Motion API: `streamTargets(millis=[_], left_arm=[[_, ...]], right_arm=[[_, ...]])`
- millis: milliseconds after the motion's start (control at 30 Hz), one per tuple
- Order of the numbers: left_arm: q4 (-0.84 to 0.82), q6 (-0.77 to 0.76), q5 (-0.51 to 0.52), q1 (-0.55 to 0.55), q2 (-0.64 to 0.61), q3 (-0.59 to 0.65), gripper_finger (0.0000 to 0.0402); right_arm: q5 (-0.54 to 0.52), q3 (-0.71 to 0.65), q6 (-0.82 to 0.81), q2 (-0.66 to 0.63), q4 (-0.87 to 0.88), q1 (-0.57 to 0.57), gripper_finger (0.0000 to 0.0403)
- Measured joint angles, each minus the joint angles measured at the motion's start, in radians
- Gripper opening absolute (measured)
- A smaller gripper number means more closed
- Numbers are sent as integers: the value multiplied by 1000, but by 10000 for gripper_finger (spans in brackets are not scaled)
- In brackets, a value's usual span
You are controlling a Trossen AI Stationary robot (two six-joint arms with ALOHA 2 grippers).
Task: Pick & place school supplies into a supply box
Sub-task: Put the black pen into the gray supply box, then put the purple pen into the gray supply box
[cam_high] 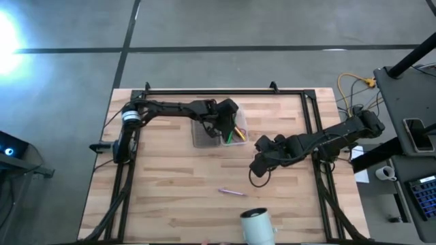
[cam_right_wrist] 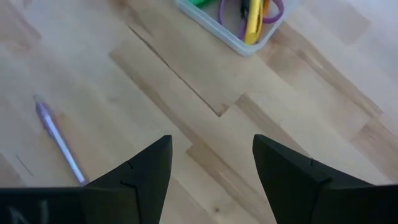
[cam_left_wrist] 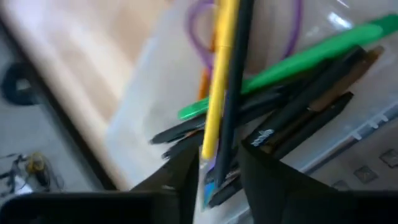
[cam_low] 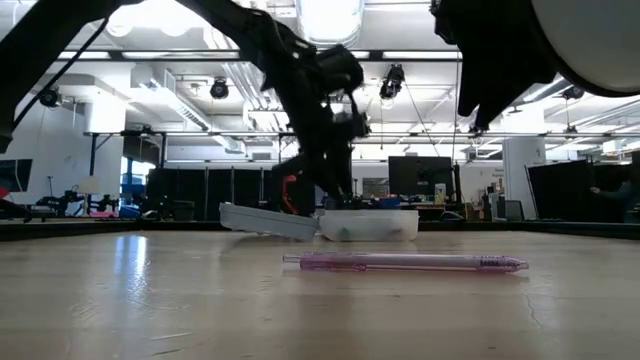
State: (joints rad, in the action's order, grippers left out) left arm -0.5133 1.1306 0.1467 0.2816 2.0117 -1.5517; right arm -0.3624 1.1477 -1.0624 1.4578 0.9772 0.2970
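Pink pen (cam_low: 405,263) lies flat, long axis parallel to table's (cam_high: 170,197) near edge | left gripper (cam_left_wrist: 217,171) over supply box (cam_high: 204,136), fingers parted around yellow marker (cam_left_wrist: 221,81) (grip unclear) | right gripper (cam_right_wrist: 211,165) half open, empty

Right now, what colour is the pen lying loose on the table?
Pale purple pen, clearest in the low view.

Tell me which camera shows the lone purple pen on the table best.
The low view: the purple pen lies full length, side-on and unobstructed on the table. The high view shows it only as a small streak near the white cup. The right wrist view catches it partly hidden behind a finger. The left wrist view misses it.
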Motion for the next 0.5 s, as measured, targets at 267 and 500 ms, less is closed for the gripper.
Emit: streamTargets(millis=[267, 500], left_arm=[[-114, -183, 8, -38, -141, 2, 163], [-168, -524, -18, -177, -443, 213, 156]], right_arm=[[31, -3, 155, 0, -144, 0, 215], [223, -25, 299, 89, -347, -3, 214]])
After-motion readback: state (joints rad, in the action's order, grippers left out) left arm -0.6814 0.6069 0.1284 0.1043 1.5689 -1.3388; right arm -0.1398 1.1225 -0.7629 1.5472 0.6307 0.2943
